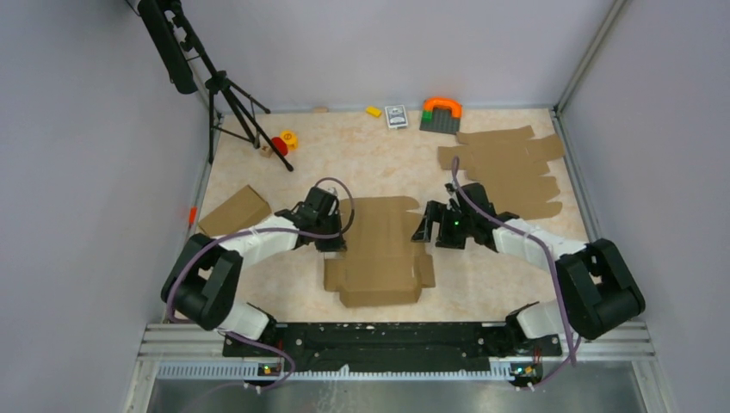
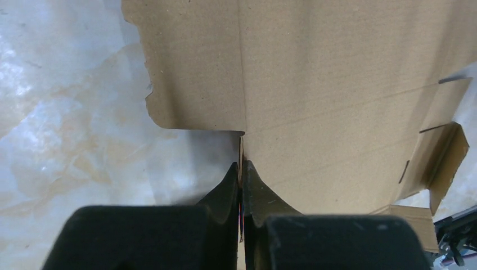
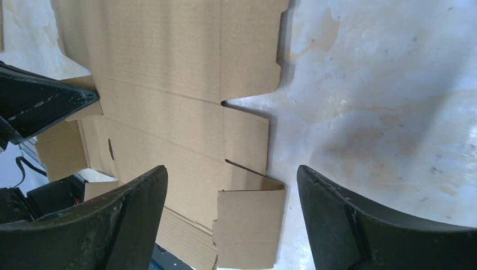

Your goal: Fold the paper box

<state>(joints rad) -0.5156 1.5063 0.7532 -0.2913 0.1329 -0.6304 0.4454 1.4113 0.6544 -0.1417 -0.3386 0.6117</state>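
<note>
The paper box point(image 1: 379, 249) is a brown cardboard sheet lying mostly flat at the table's centre, its near panels partly folded up. At the sheet's left edge my left gripper point(image 1: 334, 242) is shut on a side flap. In the left wrist view that flap runs edge-on between the closed fingertips point(image 2: 242, 169), and the box point(image 2: 315, 84) spreads beyond them. My right gripper point(image 1: 428, 229) is at the right edge. Seen from the right wrist, the right gripper point(image 3: 232, 183) stands open astride the box's border point(image 3: 169, 56), with a raised corner flap point(image 3: 250, 225) between its fingers, untouched.
A pile of similar flat cardboard sheets point(image 1: 508, 168) lies at the back right. A folded brown box point(image 1: 234, 211) sits at the left. A tripod point(image 1: 232, 103), small toys point(image 1: 284, 142), a card box point(image 1: 396, 116) and a grey plate with an orange arch point(image 1: 441, 114) line the back.
</note>
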